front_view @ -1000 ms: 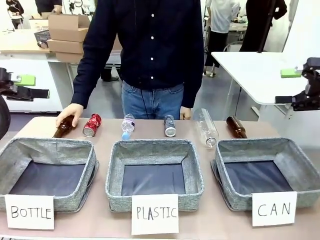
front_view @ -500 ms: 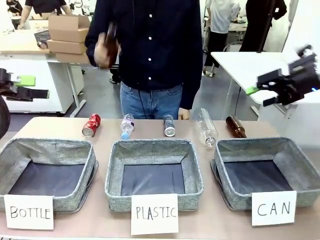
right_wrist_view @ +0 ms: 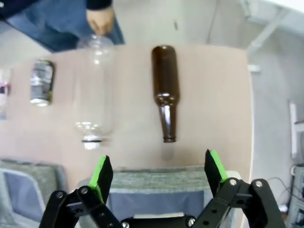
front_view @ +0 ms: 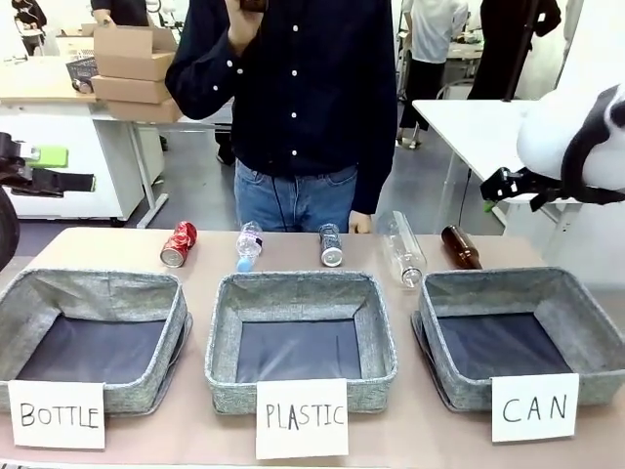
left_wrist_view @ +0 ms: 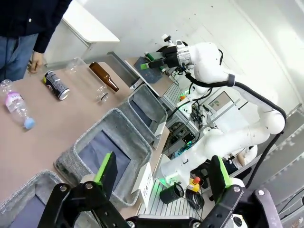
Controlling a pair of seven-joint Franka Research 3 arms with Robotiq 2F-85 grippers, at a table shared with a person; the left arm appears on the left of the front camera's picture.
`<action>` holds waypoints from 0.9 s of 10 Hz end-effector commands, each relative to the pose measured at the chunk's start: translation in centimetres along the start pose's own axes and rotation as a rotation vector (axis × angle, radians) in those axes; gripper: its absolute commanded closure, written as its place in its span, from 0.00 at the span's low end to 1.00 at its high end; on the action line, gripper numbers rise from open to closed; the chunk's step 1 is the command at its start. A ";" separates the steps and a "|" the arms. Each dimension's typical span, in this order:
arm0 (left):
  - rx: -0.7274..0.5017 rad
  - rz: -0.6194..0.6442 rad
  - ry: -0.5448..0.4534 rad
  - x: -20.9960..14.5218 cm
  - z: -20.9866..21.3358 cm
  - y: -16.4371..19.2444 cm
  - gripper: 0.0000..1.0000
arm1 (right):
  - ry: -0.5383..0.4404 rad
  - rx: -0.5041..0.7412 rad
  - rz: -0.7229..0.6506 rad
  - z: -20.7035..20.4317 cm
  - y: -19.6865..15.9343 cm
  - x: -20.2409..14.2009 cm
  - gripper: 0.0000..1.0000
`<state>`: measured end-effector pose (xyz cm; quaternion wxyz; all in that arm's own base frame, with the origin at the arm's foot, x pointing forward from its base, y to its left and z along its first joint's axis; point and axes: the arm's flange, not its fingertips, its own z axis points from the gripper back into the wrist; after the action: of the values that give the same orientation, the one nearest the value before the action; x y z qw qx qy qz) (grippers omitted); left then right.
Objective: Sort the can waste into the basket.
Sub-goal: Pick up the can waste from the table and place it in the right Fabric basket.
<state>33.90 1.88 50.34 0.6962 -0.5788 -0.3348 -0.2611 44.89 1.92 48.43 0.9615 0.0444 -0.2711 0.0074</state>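
Right gripper [right_wrist_view: 156,178] gapes above the basket [right_wrist_view: 142,183] rim — cans well apart.

Matt woven-cloth basket [front_view: 576,293], glossy metal cans [front_view: 180,244]

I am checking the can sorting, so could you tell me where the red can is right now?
In the front view the red can lies on its side at the far left of the row on the table, left of the small clear bottle, behind the BOTTLE basket.

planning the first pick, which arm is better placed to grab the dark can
Right, probably. The right gripper, jaws open, is out over the table's right end beside the CAN basket, with the dark can in its view. The left gripper hangs off the left edge.
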 end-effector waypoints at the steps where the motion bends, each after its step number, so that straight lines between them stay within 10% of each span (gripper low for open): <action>1: -0.021 -0.026 -0.019 0.2 -0.2 0.1 0.00 | -0.046 0.102 -0.022 1.1 0.5 0.1 0.00; 7: -0.021 -0.026 -0.019 0.2 -0.2 0.1 0.00 | 0.021 0.094 0.156 -0.5 2.1 2.5 0.00; 9: -0.021 -0.026 -0.019 0.2 -0.2 0.1 0.00 | 0.116 0.178 0.149 -1.5 7.4 5.3 0.00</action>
<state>33.90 1.81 50.33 0.6957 -0.5792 -0.3341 -0.2623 47.64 7.53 49.95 0.9608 0.0775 -0.2489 0.0942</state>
